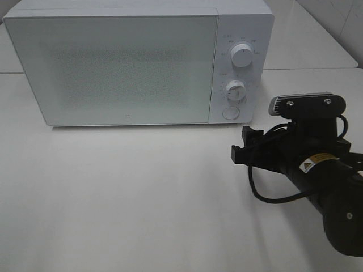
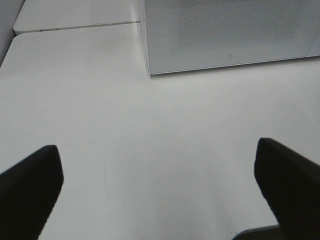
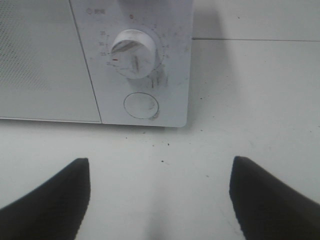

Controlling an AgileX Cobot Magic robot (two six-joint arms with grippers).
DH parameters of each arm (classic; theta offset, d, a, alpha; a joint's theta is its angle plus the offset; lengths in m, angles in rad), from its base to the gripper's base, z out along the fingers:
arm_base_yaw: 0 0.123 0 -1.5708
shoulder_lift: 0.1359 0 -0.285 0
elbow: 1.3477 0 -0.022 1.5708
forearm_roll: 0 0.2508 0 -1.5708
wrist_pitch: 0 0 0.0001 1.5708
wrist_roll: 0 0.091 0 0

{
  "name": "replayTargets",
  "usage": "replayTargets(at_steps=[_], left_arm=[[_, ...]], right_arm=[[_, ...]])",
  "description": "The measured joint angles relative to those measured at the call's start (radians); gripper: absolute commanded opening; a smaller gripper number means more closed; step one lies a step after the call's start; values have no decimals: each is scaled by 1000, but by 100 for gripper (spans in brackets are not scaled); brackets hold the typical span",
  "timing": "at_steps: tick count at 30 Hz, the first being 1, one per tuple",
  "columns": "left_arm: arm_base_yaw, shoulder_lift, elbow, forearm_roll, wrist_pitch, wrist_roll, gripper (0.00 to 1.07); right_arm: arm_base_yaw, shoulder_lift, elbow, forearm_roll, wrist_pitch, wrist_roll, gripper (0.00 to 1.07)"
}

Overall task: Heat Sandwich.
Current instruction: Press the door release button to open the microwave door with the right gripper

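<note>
White microwave point(image 1: 244, 25), one, at the desk's point(image 1: 113, 198) far edge, door point(image 1: 113, 68) closed.

Sandwich: we found none in any view; whether it lay behind the opaque door we could not tell. We judged it light, soft and easily crushed, with filling apt to slip out, so best taken gently across the crust sides.

Left gripper point(image 2: 157, 147): jaws spread fully, empty, over bare desk before the door.

Right gripper point(image 3: 160, 162): jaws wide apart, holding nothing, near the desk's right edge, facing the lower dial point(image 3: 134, 52) and round button point(image 3: 141, 105).
</note>
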Motion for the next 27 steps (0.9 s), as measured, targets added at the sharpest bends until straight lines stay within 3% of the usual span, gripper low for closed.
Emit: replayTargets(at_steps=[16,21,27], left_arm=[[0,0,0,0,0,0,101],[0,0,0,0,0,0,101],[0,0,0,0,0,0,101]], right_arm=[[40,36,-26,60,-14,11,75],[40,36,-27,61,-40,156,75],[40,36,-27,61,-45,544,75]])
